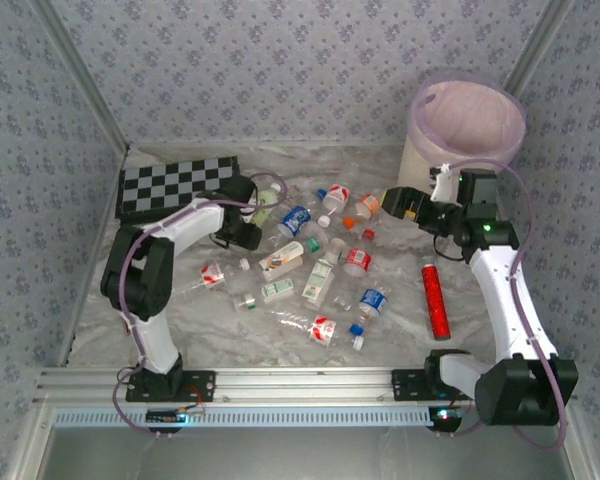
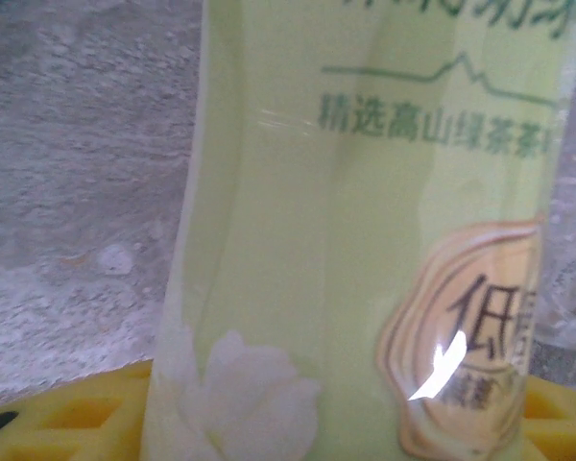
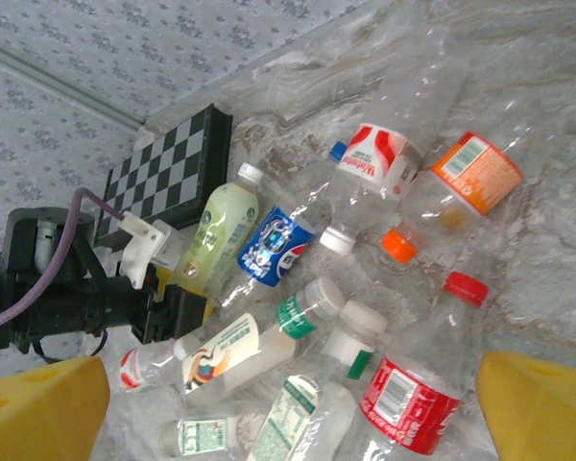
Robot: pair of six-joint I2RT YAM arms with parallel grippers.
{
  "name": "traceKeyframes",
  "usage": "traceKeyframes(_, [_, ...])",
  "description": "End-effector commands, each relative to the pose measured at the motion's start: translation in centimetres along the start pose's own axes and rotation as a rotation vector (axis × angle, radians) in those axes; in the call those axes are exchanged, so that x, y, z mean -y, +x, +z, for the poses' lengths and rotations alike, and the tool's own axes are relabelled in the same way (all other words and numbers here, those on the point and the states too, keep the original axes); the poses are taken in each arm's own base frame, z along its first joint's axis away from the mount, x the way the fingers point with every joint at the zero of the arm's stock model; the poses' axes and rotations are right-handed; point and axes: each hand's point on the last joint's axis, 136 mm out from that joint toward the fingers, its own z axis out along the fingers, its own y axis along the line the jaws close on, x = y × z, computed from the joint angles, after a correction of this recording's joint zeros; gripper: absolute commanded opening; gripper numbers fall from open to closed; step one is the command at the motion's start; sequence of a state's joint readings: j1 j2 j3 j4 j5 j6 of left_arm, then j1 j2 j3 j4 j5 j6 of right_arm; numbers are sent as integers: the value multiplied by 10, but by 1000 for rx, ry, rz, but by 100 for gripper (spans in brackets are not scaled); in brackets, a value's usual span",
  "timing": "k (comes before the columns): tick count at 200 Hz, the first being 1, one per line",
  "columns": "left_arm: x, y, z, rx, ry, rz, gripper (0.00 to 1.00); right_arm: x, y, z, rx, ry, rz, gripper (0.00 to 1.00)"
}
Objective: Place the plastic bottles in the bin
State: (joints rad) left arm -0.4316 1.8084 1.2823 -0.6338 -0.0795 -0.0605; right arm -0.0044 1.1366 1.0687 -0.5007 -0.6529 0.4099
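In the top view the bin [image 1: 425, 150] stands in the upper right, just behind the right gripper [image 1: 398, 203] and well apart from the left gripper [image 1: 252, 212]. The plastic bottles [image 1: 357, 260] lie scattered over the middle of the marble table [image 1: 230, 340]. The left gripper sits at the left edge of that scatter, on a pale green bottle [image 1: 267, 205] beside the checkerboard [image 1: 175, 185].

In the left wrist view we see that bottle's green label running up the frame, with the yellow pads [image 2: 67, 413] showing at the lower left and lower right on either side of it. The jaws bracket its width, across its long axis. We cannot tell whether they press on it yet.

In the right wrist view the right arm's own pads [image 3: 38, 408] sit in the two bottom corners, spread wide and holding nothing, with a red-labelled bottle [image 3: 408, 403] on the table between them. At the left, the green bottle slants from the left gripper toward the upper right, white cap away from it.

We judge that the carry must cross the whole scatter to the upper right. The right arm is nearer the bin, but the left arm is the one at this bottle.
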Motion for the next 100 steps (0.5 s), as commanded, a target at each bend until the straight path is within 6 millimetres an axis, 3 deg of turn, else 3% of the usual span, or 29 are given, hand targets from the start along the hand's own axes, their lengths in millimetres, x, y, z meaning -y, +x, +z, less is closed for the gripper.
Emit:
traceKeyframes(1, [-11,-26,-56,135,-23,-21,57,-27,4,3,-7,-104,-25,100])
traceKeyframes(17, [0,-30,-79,206,51,-57,56,-49,9,11,-10,-168,-86,100])
traceKeyframes(46, [70,-39,-116,386,317,-47,54,-88,24,29,-16,-236,-202,100])
traceKeyframes(72, [122,-44,-148,523,480,-56,49,-102,21,39,19,-245,-203,100])
traceKeyframes(100, [171,-36,-159,555,578,-11,49,-111,11,44,41,-262,-210,100])
